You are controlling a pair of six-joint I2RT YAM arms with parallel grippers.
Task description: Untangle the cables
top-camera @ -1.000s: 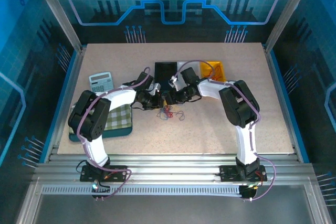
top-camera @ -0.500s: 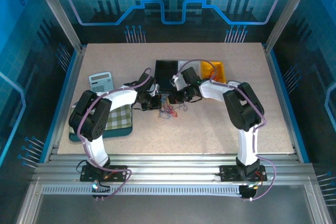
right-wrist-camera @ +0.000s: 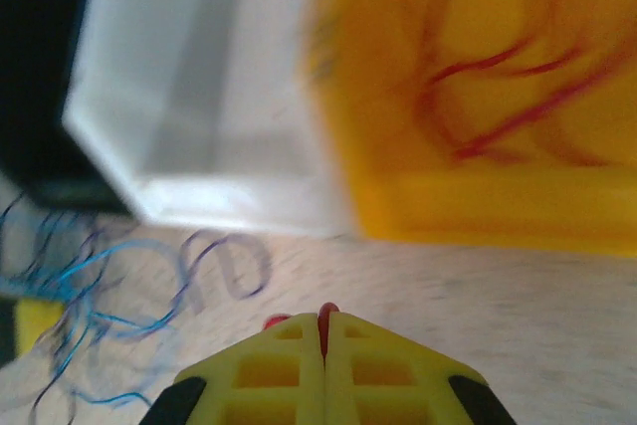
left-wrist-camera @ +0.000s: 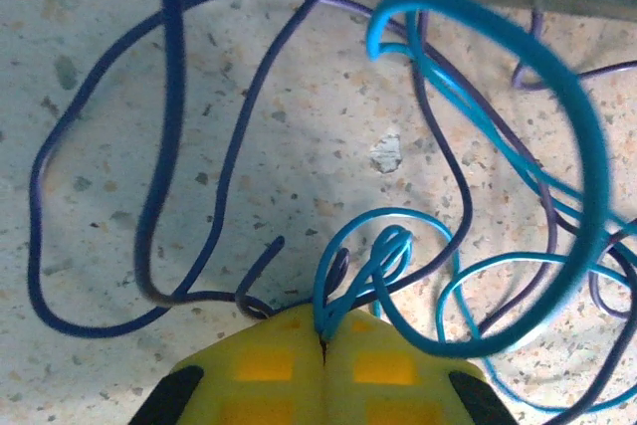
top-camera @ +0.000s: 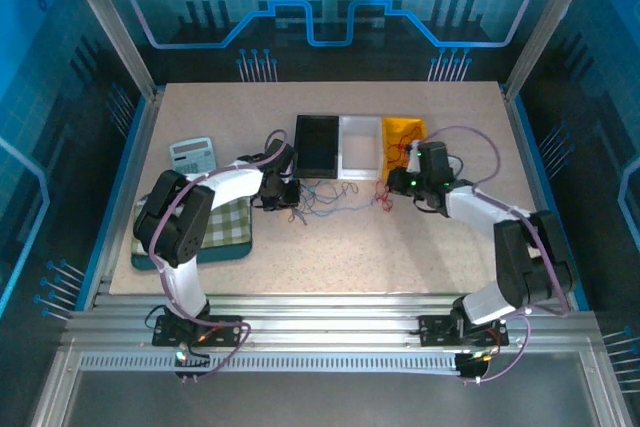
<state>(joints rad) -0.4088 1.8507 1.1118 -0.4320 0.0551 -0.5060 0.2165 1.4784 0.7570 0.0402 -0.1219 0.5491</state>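
A loose tangle of thin blue and purple cables (top-camera: pixel 328 197) lies on the table in front of the bins. My left gripper (top-camera: pixel 291 195) sits at its left end. In the left wrist view its yellow fingers (left-wrist-camera: pixel 323 340) are shut on a light blue cable (left-wrist-camera: pixel 373 256), with dark blue and purple strands (left-wrist-camera: pixel 164 146) looping around it. My right gripper (top-camera: pixel 398 187) is to the right, before the yellow bin (top-camera: pixel 424 135). It is shut (right-wrist-camera: pixel 323 320) on a red cable (right-wrist-camera: pixel 274 323). More red cables (right-wrist-camera: pixel 498 97) lie in the yellow bin (right-wrist-camera: pixel 498 211).
A black bin (top-camera: pixel 316 147) and a white bin (top-camera: pixel 360 152) stand left of the yellow one at the back centre. A calculator (top-camera: pixel 192 155) and a green checked cloth (top-camera: pixel 228 225) on a tray lie at the left. The right wrist view is blurred.
My right arm has swung to the right, away from the left gripper, its jaws closing on the red cable. The tangle has spread out. The left gripper has stayed put, still shut.
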